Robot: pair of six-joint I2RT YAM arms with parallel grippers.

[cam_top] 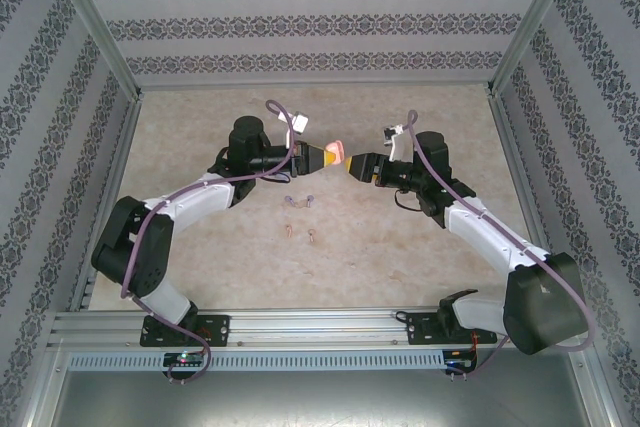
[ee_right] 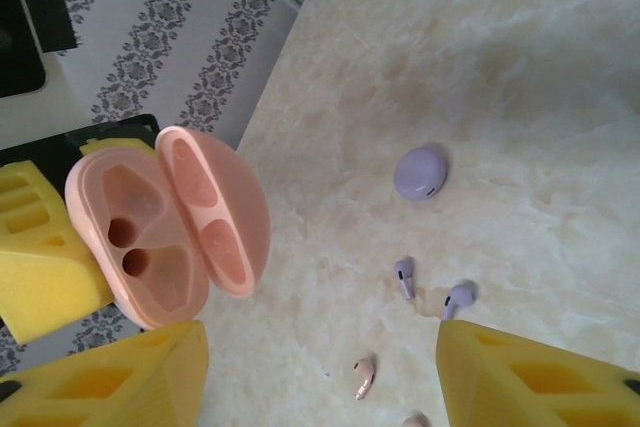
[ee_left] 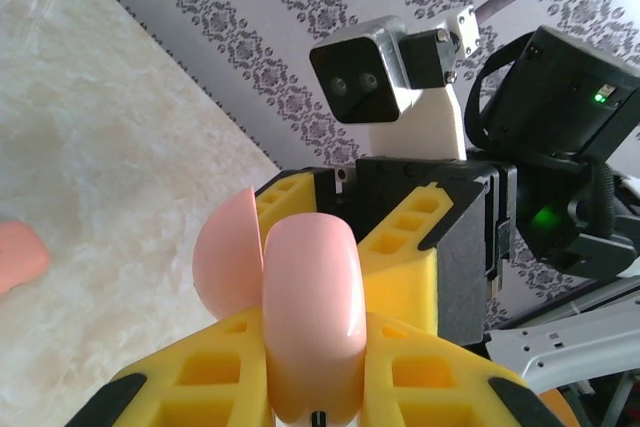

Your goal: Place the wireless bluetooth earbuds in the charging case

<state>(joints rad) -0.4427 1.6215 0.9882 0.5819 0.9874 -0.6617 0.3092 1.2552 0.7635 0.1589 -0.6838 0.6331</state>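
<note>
We can read no lettering, brand, number or sign in any of these views. The open pink charging case shows us plain glossy shells. The wallpaper carries a repeating ornament in bands, with no characters we can make out.

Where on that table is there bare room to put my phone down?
Crowded: the middle, where the left gripper holds the pink case facing the right gripper. Bare: the far table strip between them and the back wall, and the near patch between the earbuds and the right arm.
</note>
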